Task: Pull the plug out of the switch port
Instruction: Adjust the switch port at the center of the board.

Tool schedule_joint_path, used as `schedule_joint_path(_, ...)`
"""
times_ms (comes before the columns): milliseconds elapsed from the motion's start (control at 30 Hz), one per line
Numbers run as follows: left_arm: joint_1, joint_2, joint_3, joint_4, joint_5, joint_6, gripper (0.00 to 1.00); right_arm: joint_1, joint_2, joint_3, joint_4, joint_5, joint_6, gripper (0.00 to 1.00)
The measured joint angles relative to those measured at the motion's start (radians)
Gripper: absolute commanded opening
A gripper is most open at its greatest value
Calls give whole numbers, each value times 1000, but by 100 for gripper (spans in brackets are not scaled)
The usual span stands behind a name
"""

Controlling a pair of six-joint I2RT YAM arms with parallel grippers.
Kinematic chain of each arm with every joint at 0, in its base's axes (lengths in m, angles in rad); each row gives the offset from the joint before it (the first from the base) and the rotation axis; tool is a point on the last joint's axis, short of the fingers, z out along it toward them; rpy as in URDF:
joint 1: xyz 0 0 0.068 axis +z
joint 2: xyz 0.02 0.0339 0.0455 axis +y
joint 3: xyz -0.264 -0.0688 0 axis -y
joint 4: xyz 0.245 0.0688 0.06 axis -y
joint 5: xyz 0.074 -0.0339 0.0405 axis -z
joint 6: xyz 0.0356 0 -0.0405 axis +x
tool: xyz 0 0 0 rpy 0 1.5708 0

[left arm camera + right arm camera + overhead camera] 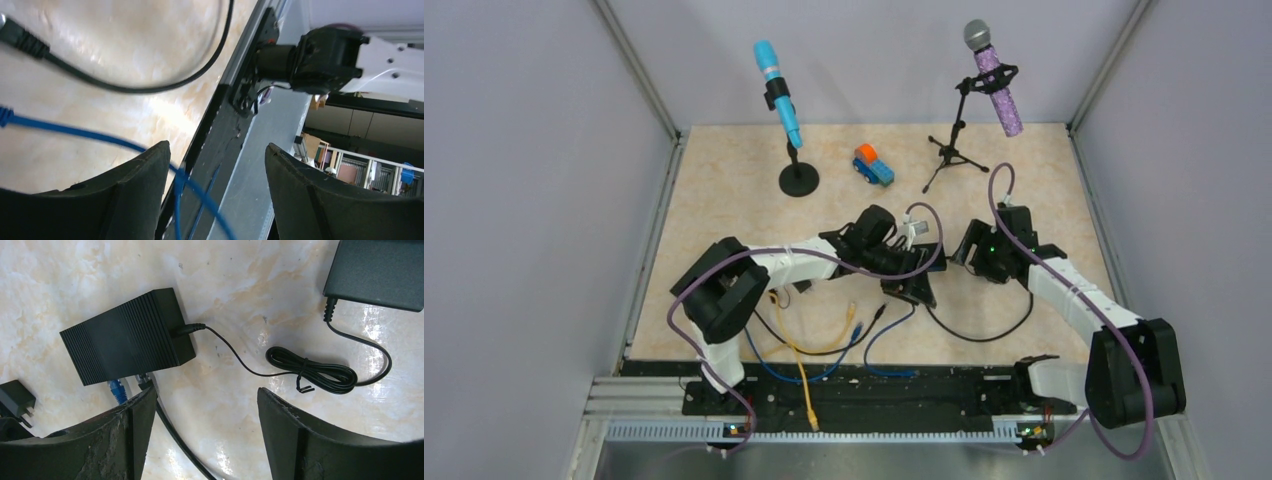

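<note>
- Right hand (205, 396): dark fingers (125, 440) fill the bottom edge of its wrist view, set apart with nothing between them, poised above the table (240, 285).
- Switch (125, 337): black ribbed box lying flat mid-table, just beyond those fingers.
- Blue plug (117, 389) and black plug (145, 381): seated side by side in the switch face turned toward the fingers, close to one fingertip.
- Power lead (192, 328): plugged into the switch's side and running to a tied coil (310, 371) and a black adapter (380, 272).
- Left hand (217, 147): fingers apart and empty, with a blue cable (75, 131) passing beneath.
- Handling, as judged: close on a plug body, not its cable. Pull straight along the port. The other hand may need to pin the light box.
- Unclear: which plug is meant, and whether it has a latch tab. In the overhead view the left arm covers the switch.
- Far side: blue microphone (776, 95), purple microphone (996, 85), toy truck (873, 165).
</note>
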Motion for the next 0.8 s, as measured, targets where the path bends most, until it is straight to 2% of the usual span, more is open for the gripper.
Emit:
schedule_joint_path(133,0,23,20,93,8,-55,76,0,0,0,11,-11,11,73)
schedule_joint_path(300,2,7,14,19,-73,-9,82,1,7,-3,30,-32,21,73)
schedule_joint_path(333,6,-9,3,-14,-103,7,84,4,9,-9,37,-37,24,73)
schedule_joint_path(400,16,-61,-35,-76,-164,40,98,8,11,-25,47,-50,31,73)
schedule_joint_path(633,91,-262,-87,-214,-360,132,99,35,32,-47,82,-73,64,72)
schedule_joint_path(800,123,-289,-76,-236,-459,164,99,39,49,-45,110,-69,110,70)
